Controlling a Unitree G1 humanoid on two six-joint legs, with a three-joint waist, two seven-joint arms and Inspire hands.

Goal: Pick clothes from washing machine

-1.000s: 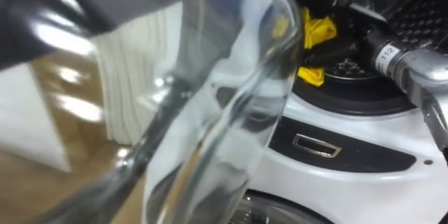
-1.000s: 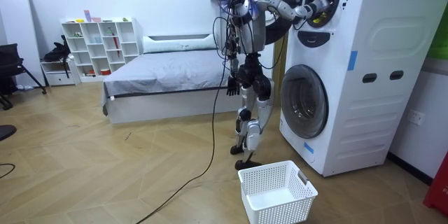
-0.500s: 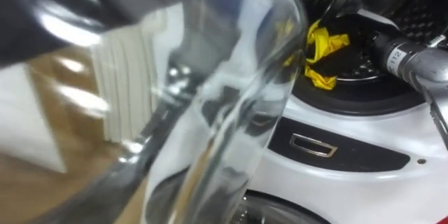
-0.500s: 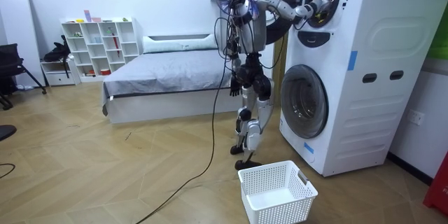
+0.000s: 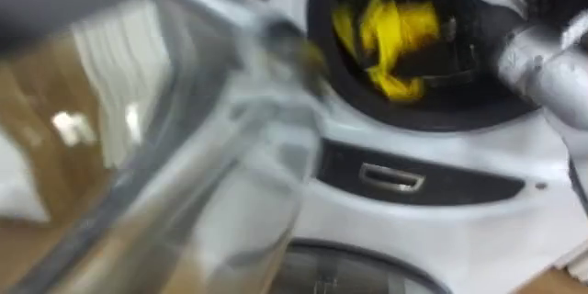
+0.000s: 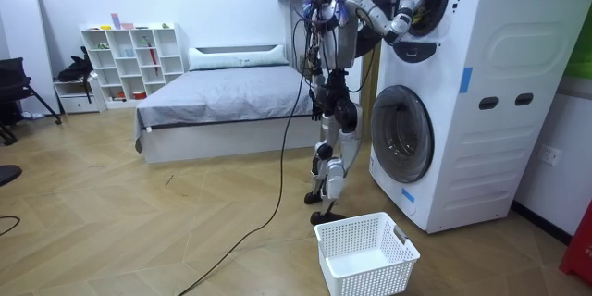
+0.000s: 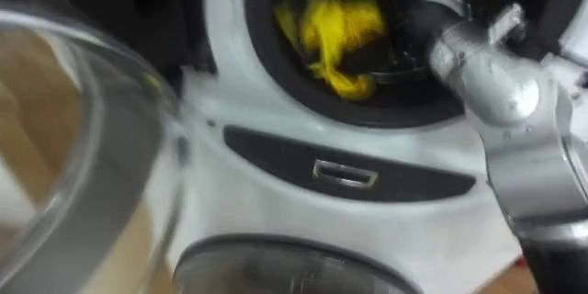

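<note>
The yellow cloth (image 5: 393, 44) sits bunched in the round mouth of the upper washing machine (image 6: 481, 83), low in the opening and towards its left side, just above the dark rubber rim. The robot's right hand (image 5: 439, 55) shows as a dark shape inside that opening, touching the right side of the cloth, with yellow folds above and below it. It is holding the cloth. Its silver forearm comes in from the right edge of the eye views and reaches into the drum.

Below the opening runs a dark curved panel (image 5: 478, 188) with a small chrome pull (image 5: 390, 179) set in it. Under that shows the top of the lower machine's round door (image 7: 285, 271). The open glass door (image 5: 184, 156) of the upper machine fills the left side of the left eye view, close to the camera, with wooden floor showing through it.

In the room view the robot stands upright on the wooden floor, close in front of the stacked white machines, its right arm raised to the upper drum. Its left hand (image 6: 316, 105) hangs by its hip, too small to read. A white laundry basket (image 6: 365, 254) stands on the floor just in front of its feet, near the lower machine. A bed (image 6: 222, 102) and a white cube shelf (image 6: 129, 55) stand against the far wall.
</note>
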